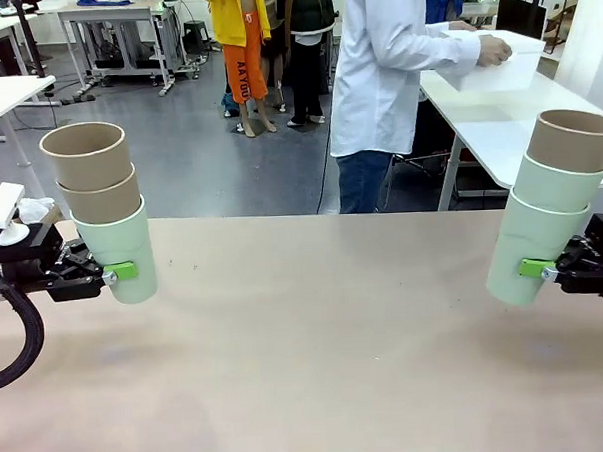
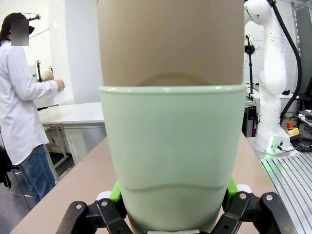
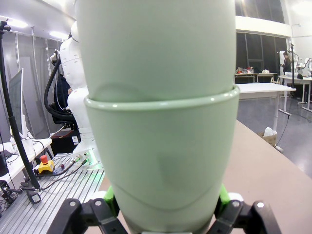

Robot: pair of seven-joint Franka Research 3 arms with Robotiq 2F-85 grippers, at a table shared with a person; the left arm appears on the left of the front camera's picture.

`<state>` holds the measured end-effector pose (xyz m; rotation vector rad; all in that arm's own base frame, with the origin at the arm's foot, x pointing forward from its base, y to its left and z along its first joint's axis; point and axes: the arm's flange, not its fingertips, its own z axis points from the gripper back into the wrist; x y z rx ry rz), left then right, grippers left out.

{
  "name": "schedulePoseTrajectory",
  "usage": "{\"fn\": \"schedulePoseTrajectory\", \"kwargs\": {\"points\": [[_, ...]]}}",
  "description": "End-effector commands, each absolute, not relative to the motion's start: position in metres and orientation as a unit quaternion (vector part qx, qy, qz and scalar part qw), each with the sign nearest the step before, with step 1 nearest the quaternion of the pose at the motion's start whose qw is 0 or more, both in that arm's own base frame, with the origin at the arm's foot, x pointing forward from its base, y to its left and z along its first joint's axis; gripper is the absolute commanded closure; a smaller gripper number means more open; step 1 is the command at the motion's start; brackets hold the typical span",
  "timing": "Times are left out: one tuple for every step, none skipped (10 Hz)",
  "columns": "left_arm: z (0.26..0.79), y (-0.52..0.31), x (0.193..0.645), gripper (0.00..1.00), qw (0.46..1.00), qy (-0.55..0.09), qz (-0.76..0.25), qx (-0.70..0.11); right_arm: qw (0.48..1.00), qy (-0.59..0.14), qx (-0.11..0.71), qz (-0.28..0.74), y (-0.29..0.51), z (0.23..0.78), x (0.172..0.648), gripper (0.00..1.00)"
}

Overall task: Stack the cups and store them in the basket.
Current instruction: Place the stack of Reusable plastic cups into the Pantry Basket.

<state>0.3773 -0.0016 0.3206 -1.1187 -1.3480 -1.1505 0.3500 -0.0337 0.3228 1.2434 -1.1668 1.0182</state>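
Nine o'clock: left pincer (image 1: 123, 271) pinches taupe-topped matte tumbler stack (image 1: 106, 210) low. Three o'clock: right pincer (image 1: 535, 268) likewise, mint-heavy tumbler stack (image 1: 553, 205). Judged light, rigid, top-heavy.

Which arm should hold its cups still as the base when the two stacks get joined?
Probably the left. Both lean outward, but the left stack leans less, its mouth nearer to facing up, jaws clamped on its bottom cup. The right stack tilts further, so that arm must reorient anyway.

My stack at frame left (image 1: 105, 207) is two taupe cups over one mint-green; the stack at frame right (image 1: 555, 193), taupe over two mint.
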Motion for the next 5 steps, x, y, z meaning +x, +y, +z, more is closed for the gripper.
{"fn": "schedulePoseTrajectory", "kwargs": {"points": [[0.3231, -0.0035, 0.3751, 0.15, 0.493, -0.561, -0.48, -0.461, 0.543, -0.499, 0.522, 0.429, -0.0322, 0.3272, 0.3519, 0.15], [0.3231, -0.0035, 0.3751, 0.15, 0.493, -0.561, -0.48, -0.461, 0.543, -0.499, 0.522, 0.429, -0.0322, 0.3272, 0.3519, 0.15], [0.3231, -0.0035, 0.3751, 0.15, 0.493, -0.561, -0.48, -0.461, 0.543, -0.499, 0.522, 0.429, -0.0322, 0.3272, 0.3519, 0.15], [0.3231, -0.0035, 0.3751, 0.15, 0.493, -0.561, -0.48, -0.461, 0.543, -0.499, 0.522, 0.429, -0.0322, 0.3272, 0.3519, 0.15], [0.3231, -0.0035, 0.3751, 0.15, 0.493, -0.561, -0.48, -0.461, 0.543, -0.499, 0.522, 0.429, -0.0322, 0.3272, 0.3519, 0.15]]}}
